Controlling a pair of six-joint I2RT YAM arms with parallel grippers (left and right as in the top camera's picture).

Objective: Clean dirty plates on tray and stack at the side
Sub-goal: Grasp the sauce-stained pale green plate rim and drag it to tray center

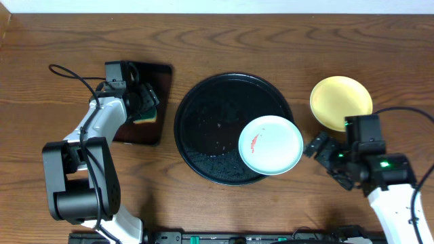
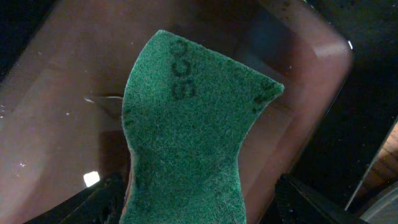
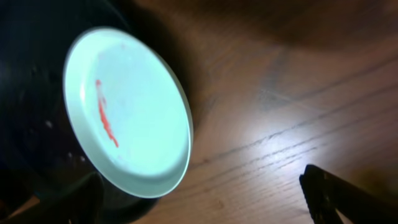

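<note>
Stock as I read it from the desk: two plates in view, a third not seen anywhere. Item one, yellow plate (image 1: 341,102), off the tray (image 1: 203,102) at its 2 o'clock, flat on the table (image 1: 68,41), no smear that I can make out; I judge it cleaned and set aside as the base of the stack. Item two, pale plate (image 1: 270,144), on the tray at 4 o'clock with its edge out over the rim, carrying a red smear (image 3: 106,121); not yet cleaned. Task roughly a third done by my reckoning: wipe this one, stack it, account for the third. Item three, sponge (image 2: 186,124), lying on the small tray (image 1: 159,74) at the big tray's 9 o'clock. Left arm folded back and reaching over that small tray, left gripper (image 2: 198,186) pointed down, jaws wide and straddling the sponge, a gap showing on one side, so no grip taken. Right arm angled in from 5 o'clock, right gripper (image 3: 199,180) well up over bare wood just beside the pale plate, jaws wide, nothing in them.
</note>
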